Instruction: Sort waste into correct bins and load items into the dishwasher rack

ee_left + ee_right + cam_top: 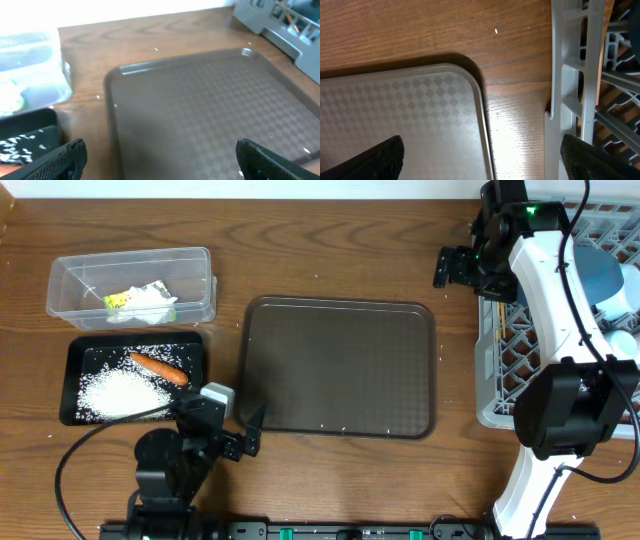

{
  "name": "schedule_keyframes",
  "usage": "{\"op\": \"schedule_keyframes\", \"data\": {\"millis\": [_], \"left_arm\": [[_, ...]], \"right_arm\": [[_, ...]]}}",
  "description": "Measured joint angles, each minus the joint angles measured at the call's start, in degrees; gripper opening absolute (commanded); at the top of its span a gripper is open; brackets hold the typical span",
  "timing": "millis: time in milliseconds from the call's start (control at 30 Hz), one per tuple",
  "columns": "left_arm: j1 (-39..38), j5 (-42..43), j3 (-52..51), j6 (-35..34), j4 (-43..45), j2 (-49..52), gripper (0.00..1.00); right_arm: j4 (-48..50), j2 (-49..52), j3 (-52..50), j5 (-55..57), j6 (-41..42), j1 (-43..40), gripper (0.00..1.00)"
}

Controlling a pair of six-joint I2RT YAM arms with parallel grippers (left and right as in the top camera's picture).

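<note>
The clear tub (75, 280) at the back left holds a yellow-green wrapper and white paper (140, 302). In front of it the black tray (75, 365) holds white rice (118, 393) and an orange carrot stick (160, 367). The grey rack (488, 340) at the right holds a blue bowl (598, 275) and pale-blue pieces, partly hidden by my right arm. My left gripper (250, 432) is open and empty at the brown tray's front left corner (162, 160). My right gripper (442, 268) is open and empty between the brown tray and the rack (482, 160).
A large brown serving tray (340, 367) lies in the middle of the wooden table, with a few rice grains on it; it also shows in the left wrist view (200, 100) and the right wrist view (395, 110). The rack's wall (565, 75) stands close beside my right gripper.
</note>
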Motion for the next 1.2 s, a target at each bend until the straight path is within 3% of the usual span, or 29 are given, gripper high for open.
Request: {"op": "schedule_keyframes", "data": {"millis": [367,900,1200], "left_arm": [[0.0,-1.5,-12.6,0.8,16.0,-8.2,0.98],[0.0,-2.1,-17.4,1.1,20.2,-16.5,0.98],[0.0,-11.2,-17.4,-9.2,18.7,-16.5,0.98]], "right_arm": [[0.0,0.0,0.0,0.0,0.0,0.0,0.99],[0.0,0.0,0.0,-0.1,0.0,0.6,0.99],[0.0,0.0,0.0,-0.1,0.0,0.6,0.99]]}}
